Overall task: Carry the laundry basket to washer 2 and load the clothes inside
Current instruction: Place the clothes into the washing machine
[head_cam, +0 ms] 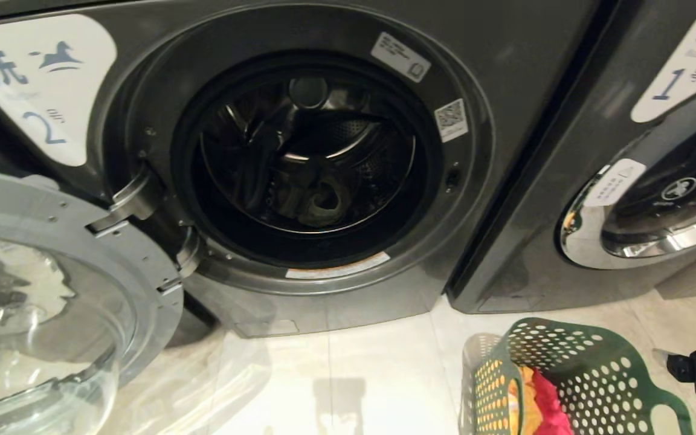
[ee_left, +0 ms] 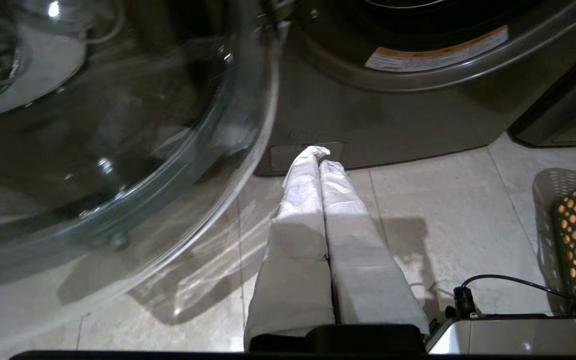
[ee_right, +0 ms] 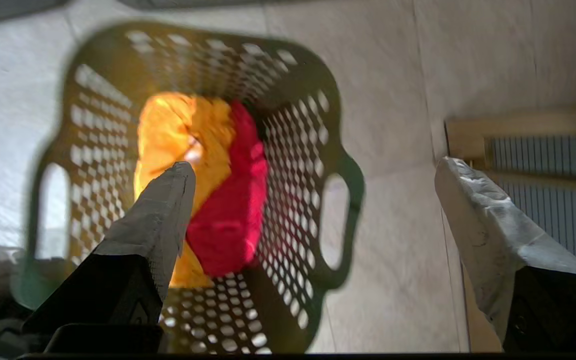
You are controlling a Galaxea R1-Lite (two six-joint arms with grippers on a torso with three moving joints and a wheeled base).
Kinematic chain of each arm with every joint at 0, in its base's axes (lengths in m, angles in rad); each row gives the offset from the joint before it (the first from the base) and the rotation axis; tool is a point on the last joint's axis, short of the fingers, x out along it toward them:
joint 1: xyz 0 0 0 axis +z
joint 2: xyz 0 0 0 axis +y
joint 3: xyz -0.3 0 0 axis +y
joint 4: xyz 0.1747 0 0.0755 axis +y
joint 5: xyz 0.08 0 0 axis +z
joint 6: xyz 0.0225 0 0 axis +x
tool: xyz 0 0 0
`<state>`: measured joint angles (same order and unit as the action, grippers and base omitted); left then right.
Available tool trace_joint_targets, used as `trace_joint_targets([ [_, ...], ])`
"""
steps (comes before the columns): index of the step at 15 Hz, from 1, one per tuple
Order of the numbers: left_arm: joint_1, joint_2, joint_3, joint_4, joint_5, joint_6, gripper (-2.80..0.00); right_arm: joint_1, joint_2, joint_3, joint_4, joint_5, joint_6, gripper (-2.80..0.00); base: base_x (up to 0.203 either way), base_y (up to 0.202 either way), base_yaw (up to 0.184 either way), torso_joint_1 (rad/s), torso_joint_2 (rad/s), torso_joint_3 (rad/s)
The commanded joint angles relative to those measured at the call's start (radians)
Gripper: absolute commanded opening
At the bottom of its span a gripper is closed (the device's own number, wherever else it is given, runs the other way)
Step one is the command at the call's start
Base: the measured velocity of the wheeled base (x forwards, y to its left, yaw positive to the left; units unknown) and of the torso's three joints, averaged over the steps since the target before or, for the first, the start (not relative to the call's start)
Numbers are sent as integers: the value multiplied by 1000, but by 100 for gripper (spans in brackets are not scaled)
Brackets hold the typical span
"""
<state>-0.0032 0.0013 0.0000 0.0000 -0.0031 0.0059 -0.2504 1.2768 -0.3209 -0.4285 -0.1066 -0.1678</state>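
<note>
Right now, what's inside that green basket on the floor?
The laundry basket holds a yellow-orange cloth and a red-pink cloth lying side by side. Whatever lies beneath them is covered. The open right gripper hangs above the basket, empty.

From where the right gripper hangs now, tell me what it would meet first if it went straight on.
Most likely the right rim of the laundry basket. The right gripper is open and points down at the basket's right rim, with one finger over the yellow-orange cloth. How far above it hangs is unclear.
</note>
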Motion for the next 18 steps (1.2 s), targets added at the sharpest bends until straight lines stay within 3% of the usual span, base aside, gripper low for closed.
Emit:
trace_joint_targets([
  [1,0,0,0,0,0,0,-280,2,39,19,-4,13,-1,0,-1,8,-169,5,5,0],
  [4,0,0,0,0,0,0,-280,1,123,36,-33,107,1,0,-1,3,-106,2,5,5],
  [8,0,0,0,0,0,0,-280,1,325,50,-190,261,20,0,0,0,0,0,0,0],
  [12,0,0,0,0,0,0,-280,-9,606,14,-346,328,25,0,0,0,0,0,0,0],
  [15,0,0,0,0,0,0,-280,-31,811,-67,-428,381,20,0,0,0,0,0,0,0],
  [18,0,0,0,0,0,0,-280,-52,991,-243,-460,428,-14,0,0,0,0,0,0,0],
])
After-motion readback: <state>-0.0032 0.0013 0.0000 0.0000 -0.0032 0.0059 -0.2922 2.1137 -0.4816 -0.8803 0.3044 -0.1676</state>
